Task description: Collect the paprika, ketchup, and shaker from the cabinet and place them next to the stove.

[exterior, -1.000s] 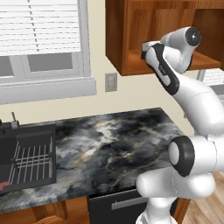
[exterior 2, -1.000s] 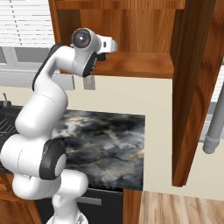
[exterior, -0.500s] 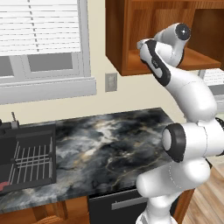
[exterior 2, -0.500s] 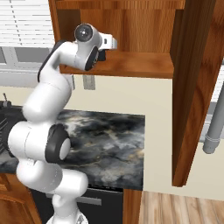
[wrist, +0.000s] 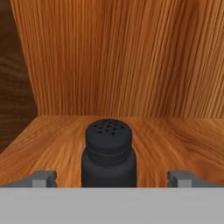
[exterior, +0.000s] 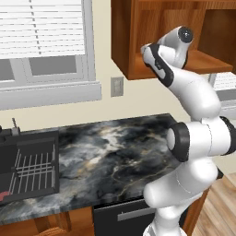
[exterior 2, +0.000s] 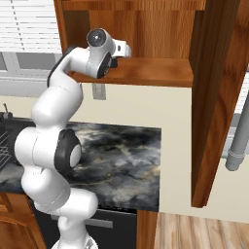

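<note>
Nearest you in the hand view: the two grey fingertips (wrist: 43,178) of your white arm's hand (wrist: 112,180) stand wide apart, one at each lower corner, nothing clamped between them.

Between them, just ahead: the small dark grey-black shaker (wrist: 108,154), upright, perforated cap facing you. It sits on the plain wood shelf floor (wrist: 175,144) of the reddish-brown wooden wall cabinet (wrist: 122,57). Neither fingertip touches it; there is clear wood on both sides.

Behind the shaker: the cabinet's back wall, vertical grain. A darker side wall at the left edge.

Left base view: your arm rises from the lower right, elbow bent, and the wrist reaches up into the open cabinet (exterior: 138,41). The hand itself is hidden behind the wrist here.

Right base view: the hand (exterior 2: 124,50) is at the shelf's front left, just over the shelf board (exterior 2: 155,73). The open cabinet door (exterior 2: 214,97) hangs down at the right.

Below the cabinet: the dark marbled stone table (exterior: 110,156), with a black sink basin and its wire rack (exterior: 30,168) at the left end.

Farthest: the cream wall with a pale outlet plate (exterior: 117,86), and a white-framed window with slatted blinds (exterior: 44,27).
</note>
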Available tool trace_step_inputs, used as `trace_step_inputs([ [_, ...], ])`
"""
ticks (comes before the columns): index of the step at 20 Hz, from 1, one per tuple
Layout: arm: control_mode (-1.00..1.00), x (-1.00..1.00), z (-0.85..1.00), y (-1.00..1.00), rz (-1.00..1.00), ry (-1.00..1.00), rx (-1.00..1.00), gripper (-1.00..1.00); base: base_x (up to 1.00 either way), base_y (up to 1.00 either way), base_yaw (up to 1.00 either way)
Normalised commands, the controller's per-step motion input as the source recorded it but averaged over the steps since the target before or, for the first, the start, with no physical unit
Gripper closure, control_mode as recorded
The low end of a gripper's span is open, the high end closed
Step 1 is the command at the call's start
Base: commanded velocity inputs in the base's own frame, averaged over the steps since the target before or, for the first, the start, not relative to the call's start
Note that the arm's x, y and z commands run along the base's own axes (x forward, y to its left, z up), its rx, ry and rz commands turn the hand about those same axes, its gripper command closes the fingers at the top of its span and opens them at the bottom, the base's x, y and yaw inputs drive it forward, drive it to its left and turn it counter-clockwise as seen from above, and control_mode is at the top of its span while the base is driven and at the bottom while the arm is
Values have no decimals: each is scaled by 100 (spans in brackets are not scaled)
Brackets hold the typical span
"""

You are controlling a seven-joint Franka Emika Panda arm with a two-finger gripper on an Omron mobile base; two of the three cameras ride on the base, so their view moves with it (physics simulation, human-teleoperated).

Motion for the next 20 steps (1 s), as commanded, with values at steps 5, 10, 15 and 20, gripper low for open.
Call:
trace_step_inputs([
  [5,-100,22,-15,0,0,2,0,-100,0,0,0],
  [10,-100,20,-15,1,0,1,0,100,0,0,0],
  [15,-100,7,-8,1,0,0,0,100,0,0,0],
  [20,-100,0,0,0,0,0,0,100,0,0,0],
])
